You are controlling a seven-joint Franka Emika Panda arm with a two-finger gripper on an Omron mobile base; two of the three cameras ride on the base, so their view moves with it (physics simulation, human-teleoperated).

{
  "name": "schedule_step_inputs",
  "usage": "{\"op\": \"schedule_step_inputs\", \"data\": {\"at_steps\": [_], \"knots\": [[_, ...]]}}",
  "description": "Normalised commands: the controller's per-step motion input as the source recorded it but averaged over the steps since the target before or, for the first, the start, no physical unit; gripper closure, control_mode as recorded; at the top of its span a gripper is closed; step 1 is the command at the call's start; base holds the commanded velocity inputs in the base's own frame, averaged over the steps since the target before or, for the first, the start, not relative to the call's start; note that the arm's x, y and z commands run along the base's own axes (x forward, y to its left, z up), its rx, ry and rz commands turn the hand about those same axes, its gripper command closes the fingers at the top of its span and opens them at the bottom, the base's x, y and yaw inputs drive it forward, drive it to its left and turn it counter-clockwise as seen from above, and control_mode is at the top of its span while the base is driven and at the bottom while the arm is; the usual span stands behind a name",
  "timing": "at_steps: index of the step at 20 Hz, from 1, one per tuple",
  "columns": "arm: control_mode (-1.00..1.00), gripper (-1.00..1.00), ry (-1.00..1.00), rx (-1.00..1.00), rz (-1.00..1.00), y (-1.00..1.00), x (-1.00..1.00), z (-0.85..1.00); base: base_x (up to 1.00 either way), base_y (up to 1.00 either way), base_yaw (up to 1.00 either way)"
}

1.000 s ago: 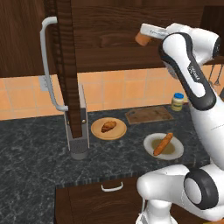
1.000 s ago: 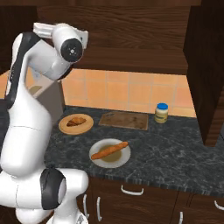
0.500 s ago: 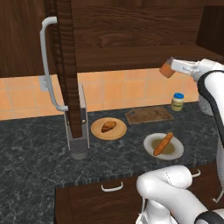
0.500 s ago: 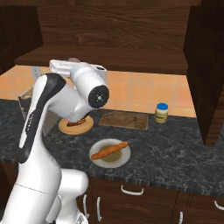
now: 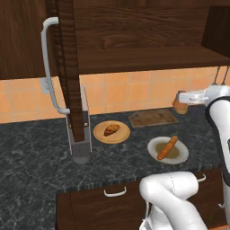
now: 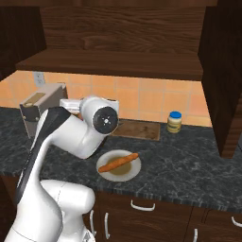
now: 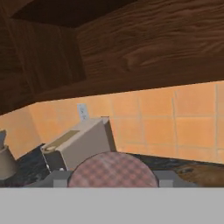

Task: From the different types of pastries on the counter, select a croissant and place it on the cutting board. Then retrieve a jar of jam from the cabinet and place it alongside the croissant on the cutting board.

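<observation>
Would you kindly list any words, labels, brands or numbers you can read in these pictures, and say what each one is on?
None: no readable text in any view.
The jar of jam held in the gripper shows no label.
The blue-lidded jar has a plain pale body, with no print to make out.
The toaster carries no brand mark.

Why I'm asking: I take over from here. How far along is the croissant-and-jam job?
Done: the jar of jam is out of the cabinet, whose door stands open. In hand: the gripper is shut on the jar, beside the cutting board. Left: the croissant lies on the round wooden plate, not on the board, so both croissant and jar have yet to go there.
</observation>
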Motion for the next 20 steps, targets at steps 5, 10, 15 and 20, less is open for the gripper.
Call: {"op": "schedule_step_inputs", "data": {"at_steps": [5, 10, 15, 20], "knots": [[-1.0, 1.0, -0.16, -0.43, 0.0, 0.0, 0.0, -1.0, 0.0, 0.0, 0.0], [-1.0, 1.0, -0.21, -0.42, 0.0, -0.01, 0.17, -0.98, 0.0, 0.0, 0.0], [-1.0, 1.0, -0.03, -0.03, 0.0, -0.06, 0.35, -0.11, 0.0, 0.0, 0.0], [-1.0, 1.0, -0.05, 0.0, 0.0, -0.11, 0.98, -0.19, 0.0, 0.0, 0.0]]}}
